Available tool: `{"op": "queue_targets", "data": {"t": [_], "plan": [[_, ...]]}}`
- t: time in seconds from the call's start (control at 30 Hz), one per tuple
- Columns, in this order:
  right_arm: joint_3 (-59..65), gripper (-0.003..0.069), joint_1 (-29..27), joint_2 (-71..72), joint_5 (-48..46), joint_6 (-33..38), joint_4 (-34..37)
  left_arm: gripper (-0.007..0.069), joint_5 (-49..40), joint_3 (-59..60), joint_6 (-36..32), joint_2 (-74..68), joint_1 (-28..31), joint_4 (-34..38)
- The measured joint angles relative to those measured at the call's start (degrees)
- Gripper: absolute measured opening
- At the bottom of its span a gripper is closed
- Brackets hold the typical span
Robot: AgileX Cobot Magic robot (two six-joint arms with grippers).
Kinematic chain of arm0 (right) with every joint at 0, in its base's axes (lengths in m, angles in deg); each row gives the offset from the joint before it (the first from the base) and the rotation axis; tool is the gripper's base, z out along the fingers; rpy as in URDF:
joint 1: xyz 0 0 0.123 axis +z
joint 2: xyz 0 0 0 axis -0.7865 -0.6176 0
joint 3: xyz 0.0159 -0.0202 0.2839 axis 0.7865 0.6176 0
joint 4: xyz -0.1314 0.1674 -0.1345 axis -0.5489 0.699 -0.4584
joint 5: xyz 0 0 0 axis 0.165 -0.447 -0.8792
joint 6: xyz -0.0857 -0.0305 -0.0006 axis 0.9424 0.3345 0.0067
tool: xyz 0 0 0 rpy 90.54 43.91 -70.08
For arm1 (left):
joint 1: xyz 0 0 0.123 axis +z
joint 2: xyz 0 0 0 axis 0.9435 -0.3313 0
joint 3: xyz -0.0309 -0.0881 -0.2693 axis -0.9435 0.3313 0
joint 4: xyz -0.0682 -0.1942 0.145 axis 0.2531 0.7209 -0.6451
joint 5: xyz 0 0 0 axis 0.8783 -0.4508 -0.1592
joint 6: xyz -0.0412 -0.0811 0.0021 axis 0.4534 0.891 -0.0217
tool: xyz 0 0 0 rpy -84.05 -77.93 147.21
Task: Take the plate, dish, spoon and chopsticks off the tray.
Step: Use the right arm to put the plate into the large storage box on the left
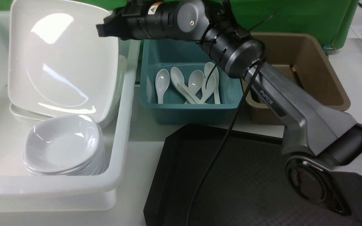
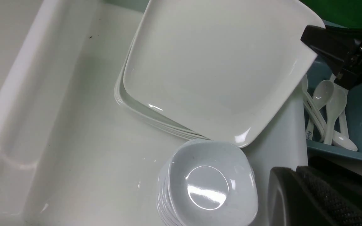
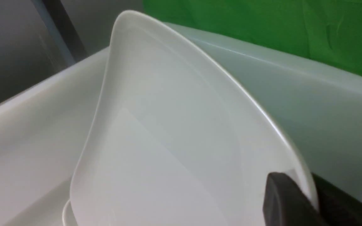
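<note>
One item in play: our right tool [image 2: 313,39] is clamped on a corner of the plate [image 1: 61,59], holding it tilted over the plate stack [image 1: 20,114] in the white tub [image 1: 118,150], beside stacked small dishes [image 1: 63,144]. Next, we reckon: loosen our grip while it is still tilted. Spoons [image 1: 187,84] lie in the teal tub [image 1: 193,113], chopsticks [image 1: 295,75] in the brown tub [image 1: 328,75] (tray [image 1: 247,175] looks bare where visible). Our left tool, out of sight, is closed.
</note>
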Motion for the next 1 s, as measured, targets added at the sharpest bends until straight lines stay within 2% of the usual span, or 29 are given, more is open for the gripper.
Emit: {"op": "queue_targets", "data": {"t": [0.17, 0.27, 0.33, 0.47, 1.0], "plan": [[-0.2, 0.0084, 0.1, -0.8, 0.9, 0.0, -0.1, 0.001, 0.0, 0.0, -0.2, 0.0, 0.0, 0.0], [-0.2, 0.0148, 0.2, -1.6, 1.4, 0.0, -0.4, 0.001, 0.0, 0.0, -0.6, 0.0, 0.0, 0.0], [-0.2, 0.0243, 0.2, -2.2, 1.5, 0.0, -0.6, 0.001, 0.0, 0.0, -0.6, 0.0, 0.0, 0.3], [-0.2, 0.0302, 0.2, -2.5, 1.5, 0.0, -1.3, 0.001, 0.0, 0.0, -0.6, 0.0, 0.0, 0.4], [-0.2, 0.0335, -0.2, -2.6, -0.3, 0.0, -2.1, 0.001, 0.0, 0.0, -0.7, 0.0, 0.0, 0.4]]}}
